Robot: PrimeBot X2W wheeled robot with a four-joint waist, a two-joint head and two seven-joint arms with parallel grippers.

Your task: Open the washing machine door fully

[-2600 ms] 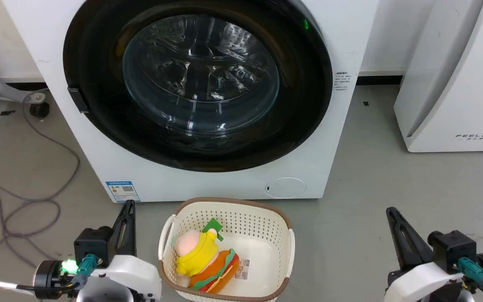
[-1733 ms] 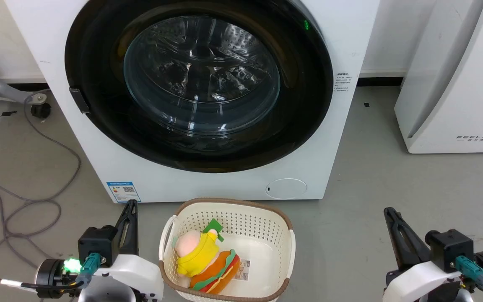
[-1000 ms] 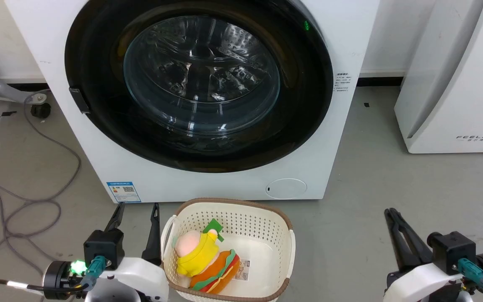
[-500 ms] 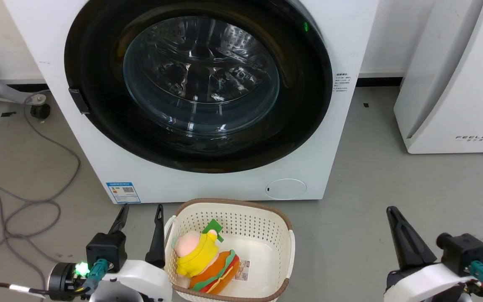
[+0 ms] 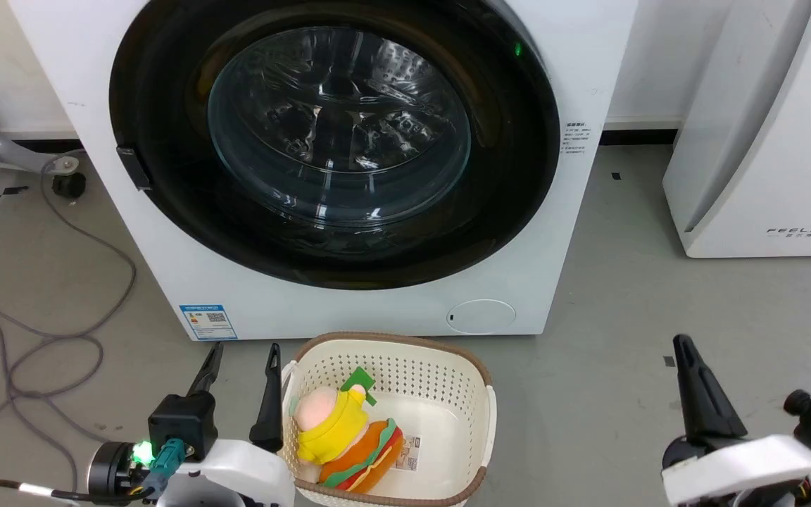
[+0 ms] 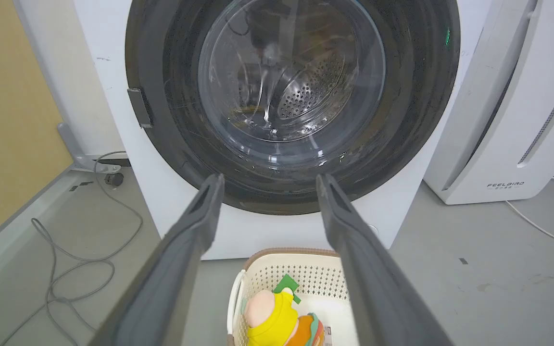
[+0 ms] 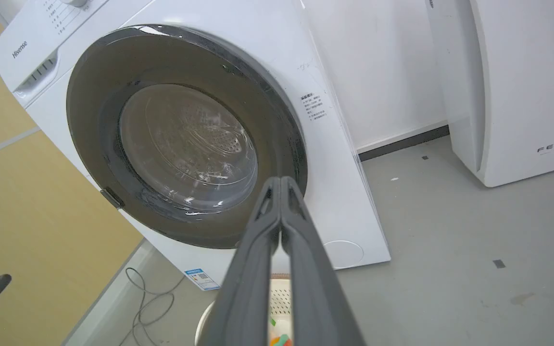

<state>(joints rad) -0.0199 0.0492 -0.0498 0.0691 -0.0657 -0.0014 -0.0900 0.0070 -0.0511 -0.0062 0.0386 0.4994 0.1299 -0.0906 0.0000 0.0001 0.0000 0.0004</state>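
You have the large round glossy black door with its bulging glass window (image 5: 335,134) closed flush against the big white front-loading washing machine (image 5: 349,310), far centre. Your left gripper (image 5: 245,346) hangs near left, fingers spread wide, just beside the cream perforated plastic basket (image 5: 391,338) that holds a yellow-and-orange plush toy (image 5: 338,433). Your right gripper (image 5: 681,345) hovers near right, fingers pressed together on nothing.
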